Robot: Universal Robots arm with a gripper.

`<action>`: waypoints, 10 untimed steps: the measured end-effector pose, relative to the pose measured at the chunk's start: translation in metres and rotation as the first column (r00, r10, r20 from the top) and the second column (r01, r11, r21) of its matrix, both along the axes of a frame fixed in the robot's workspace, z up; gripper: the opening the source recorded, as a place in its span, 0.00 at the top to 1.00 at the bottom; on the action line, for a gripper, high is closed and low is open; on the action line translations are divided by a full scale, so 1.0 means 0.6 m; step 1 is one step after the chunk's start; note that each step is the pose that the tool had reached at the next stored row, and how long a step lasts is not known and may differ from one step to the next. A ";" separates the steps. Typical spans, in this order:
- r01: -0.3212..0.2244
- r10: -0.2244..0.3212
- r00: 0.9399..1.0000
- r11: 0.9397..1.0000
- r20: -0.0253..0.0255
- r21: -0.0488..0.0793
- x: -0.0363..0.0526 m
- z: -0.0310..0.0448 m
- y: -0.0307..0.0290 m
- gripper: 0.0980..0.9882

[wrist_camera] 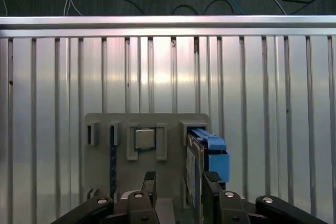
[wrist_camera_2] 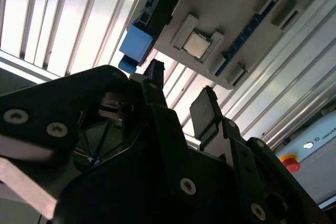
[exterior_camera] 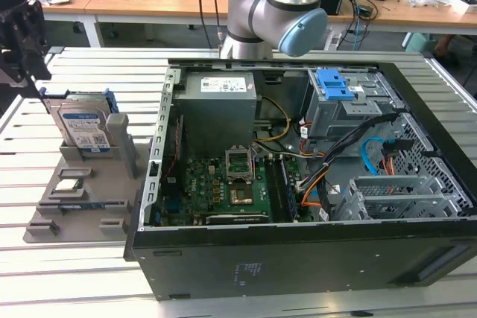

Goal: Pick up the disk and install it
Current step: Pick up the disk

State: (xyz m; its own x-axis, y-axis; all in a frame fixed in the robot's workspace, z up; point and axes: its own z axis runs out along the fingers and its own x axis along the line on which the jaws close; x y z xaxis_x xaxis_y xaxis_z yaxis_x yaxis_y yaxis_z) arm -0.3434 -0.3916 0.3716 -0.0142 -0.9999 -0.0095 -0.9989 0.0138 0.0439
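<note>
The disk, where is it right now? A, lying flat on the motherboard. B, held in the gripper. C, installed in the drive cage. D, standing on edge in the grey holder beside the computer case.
D: the disk stands on edge in the grey holder, outside the computer case, with the open gripper close by.

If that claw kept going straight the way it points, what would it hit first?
Probably the disk standing in the grey holder; the open claw points at its edge, though depth is unclear.
</note>
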 end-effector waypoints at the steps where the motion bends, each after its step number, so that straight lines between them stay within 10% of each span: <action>1: 0.000 0.000 1.000 1.000 0.000 0.000 0.000 -0.001 0.0000 0.57; 10: 0.000 0.000 1.000 1.000 0.000 0.000 0.005 -0.007 0.0000 0.57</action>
State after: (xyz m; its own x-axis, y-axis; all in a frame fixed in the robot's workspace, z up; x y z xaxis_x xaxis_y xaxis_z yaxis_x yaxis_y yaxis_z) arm -0.3401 -0.3916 0.3671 -0.0142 -0.9999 -0.0095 -0.9989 0.0138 0.0439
